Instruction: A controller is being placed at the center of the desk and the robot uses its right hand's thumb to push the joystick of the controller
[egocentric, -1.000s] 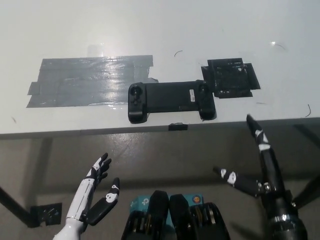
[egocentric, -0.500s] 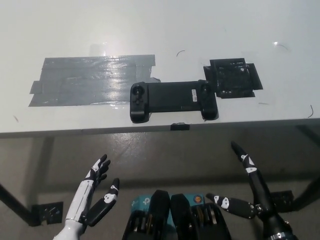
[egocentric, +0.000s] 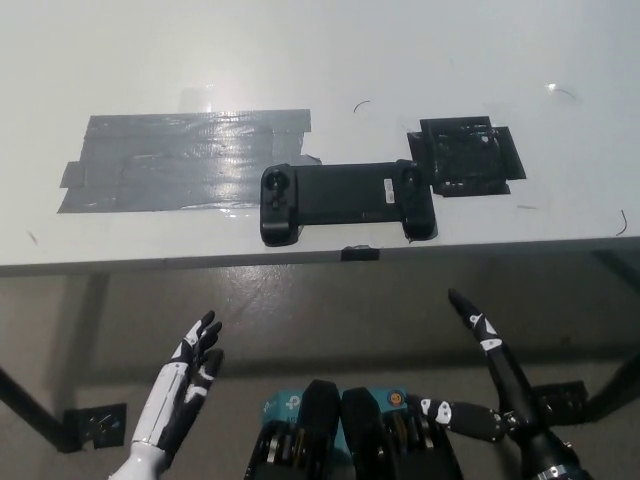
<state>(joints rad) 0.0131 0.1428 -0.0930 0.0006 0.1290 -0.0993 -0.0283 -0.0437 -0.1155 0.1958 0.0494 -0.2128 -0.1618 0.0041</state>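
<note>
A black controller lies flat near the front edge of the white desk, with one joystick at its left end and another at its right end. My black right hand hangs open below the desk edge at the lower right, fingers spread, well short of the controller. My white left hand rests open at the lower left, also below the desk. Neither hand touches anything.
A wide patch of grey tape covers the desk left of the controller, and a black taped square sits to its right. A small black clip marks the desk's front edge. Floor shows beneath.
My right hand has dropped lower and drawn back from the desk edge. The left hand's thumb has folded in closer to the palm. The camera shifted slightly at first.
</note>
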